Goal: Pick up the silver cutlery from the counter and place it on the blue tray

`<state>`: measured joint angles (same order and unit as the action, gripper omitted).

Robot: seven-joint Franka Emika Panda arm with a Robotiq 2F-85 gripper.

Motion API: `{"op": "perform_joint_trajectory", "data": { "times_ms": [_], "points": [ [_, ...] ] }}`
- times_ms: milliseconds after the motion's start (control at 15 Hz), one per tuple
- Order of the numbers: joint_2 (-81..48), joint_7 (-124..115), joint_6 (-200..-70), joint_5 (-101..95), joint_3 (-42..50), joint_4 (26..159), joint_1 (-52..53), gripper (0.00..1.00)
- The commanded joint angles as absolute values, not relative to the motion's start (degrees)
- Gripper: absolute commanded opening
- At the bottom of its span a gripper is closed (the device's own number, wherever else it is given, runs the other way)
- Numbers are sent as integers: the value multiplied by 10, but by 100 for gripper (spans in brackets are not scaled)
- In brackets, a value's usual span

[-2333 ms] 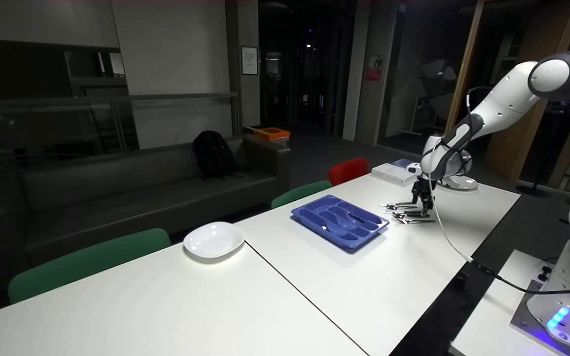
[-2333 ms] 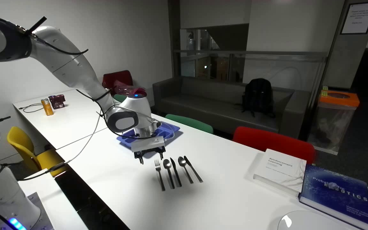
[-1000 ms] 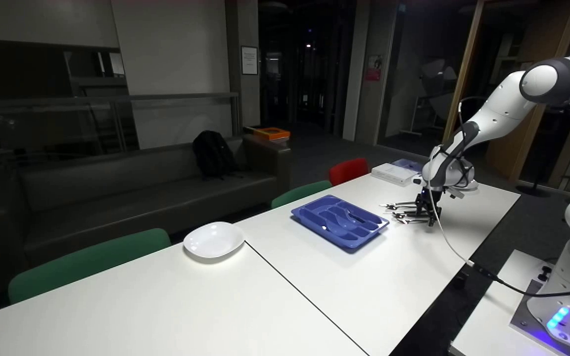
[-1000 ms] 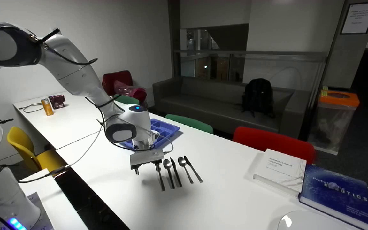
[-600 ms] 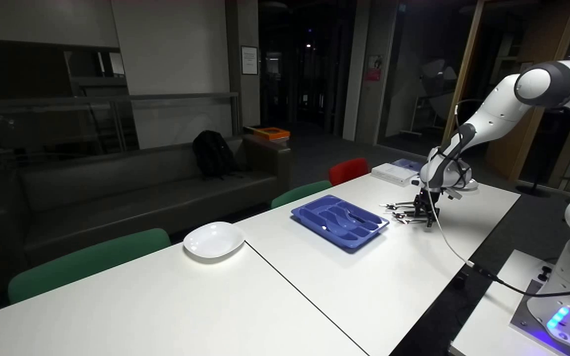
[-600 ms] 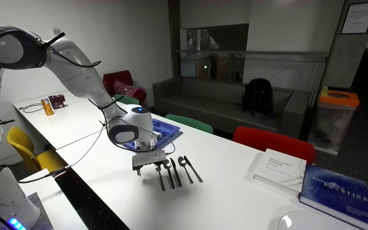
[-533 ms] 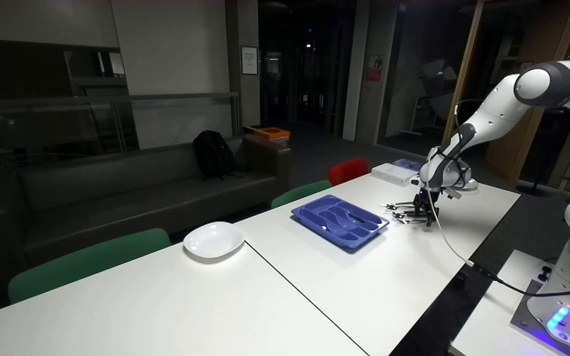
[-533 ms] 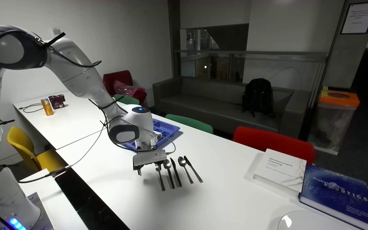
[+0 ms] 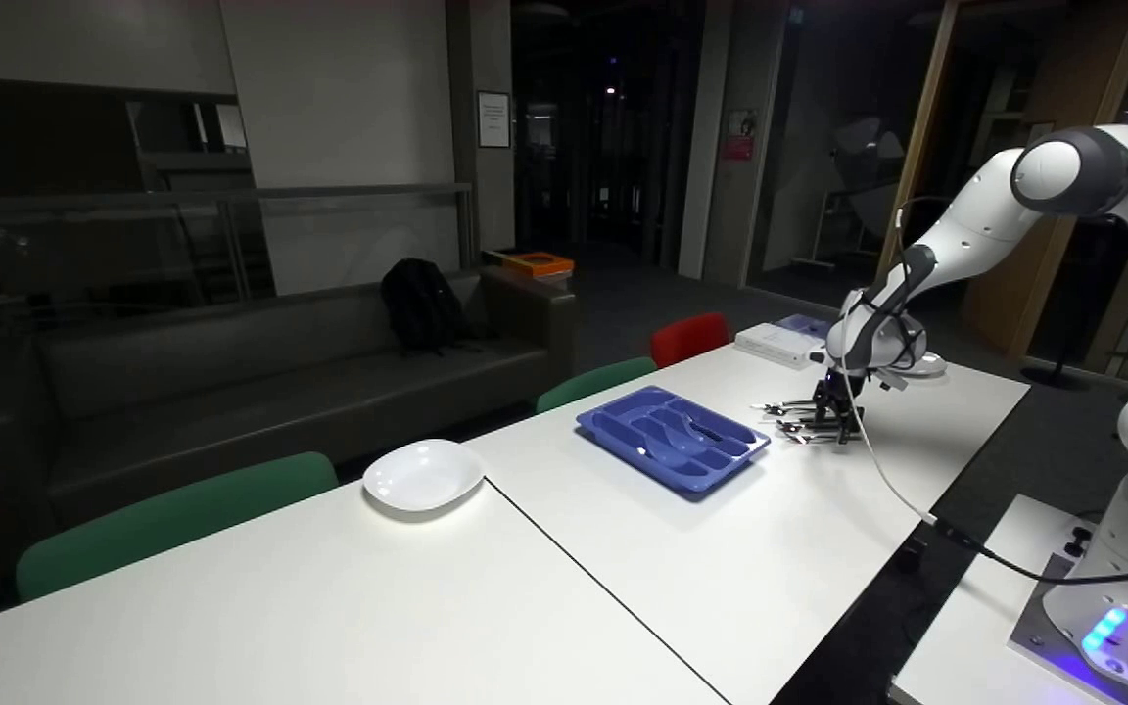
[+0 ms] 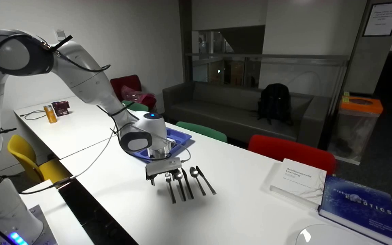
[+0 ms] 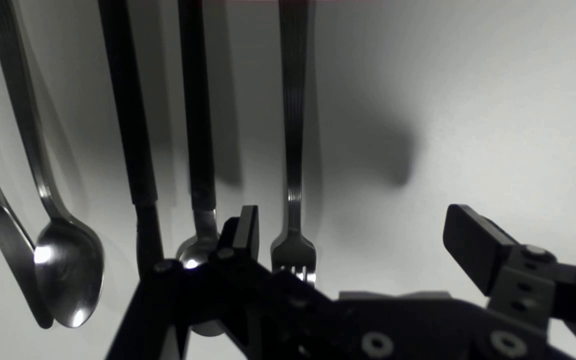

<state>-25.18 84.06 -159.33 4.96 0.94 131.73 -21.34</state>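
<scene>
Seamed white table (image 9: 329,607). Blue compartmented tray (image 9: 672,438) on top; just right of it, silver cutlery (image 9: 791,427) side by side. Black gripper (image 9: 832,431) on white robot arm (image 9: 977,220), pointing down at cutlery; touching or not, too small to tell. White plate (image 9: 424,475) left of tray. Behind table, black backpack (image 9: 424,305) on dark sofa (image 9: 324,362).

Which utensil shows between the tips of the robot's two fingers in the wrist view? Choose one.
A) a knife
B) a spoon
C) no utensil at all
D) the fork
D: in the wrist view the fork, told by its slotted head, shows in the gap between the parted fingers, nearer the one at the picture's left.
</scene>
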Motion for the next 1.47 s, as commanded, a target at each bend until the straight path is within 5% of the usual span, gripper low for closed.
{"op": "perform_joint_trajectory", "data": {
  "times_ms": [0,1400],
  "points": [
    [-258,846,-1579,37,9,1303,-226,100],
    [-302,852,-1571,45,-10,1266,-248,99]
  ]
}}
